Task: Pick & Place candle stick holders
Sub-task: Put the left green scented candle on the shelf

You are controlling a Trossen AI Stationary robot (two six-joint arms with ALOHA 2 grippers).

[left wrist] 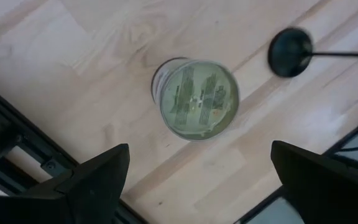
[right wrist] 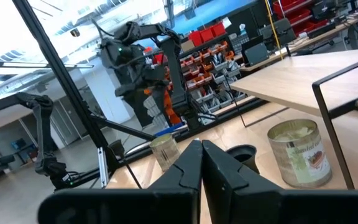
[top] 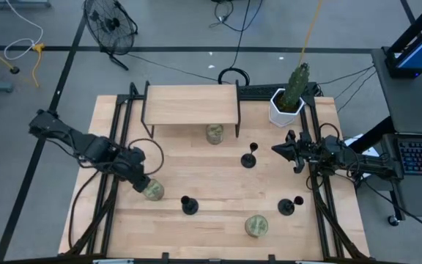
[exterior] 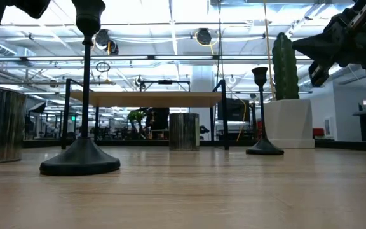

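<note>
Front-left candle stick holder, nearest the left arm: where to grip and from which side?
Take the candle stick holder by its thin upright stem, above the round flat base, probably coming in from its left. It stands upright and the open left gripper, now over a greenish tin, is on that side. The base looks too flat to pinch.

3 candle stick holders (top: 248, 160) (top: 189, 204) (top: 287, 206) spread mid-table, fwd of shelf (top: 190, 105).
</note>
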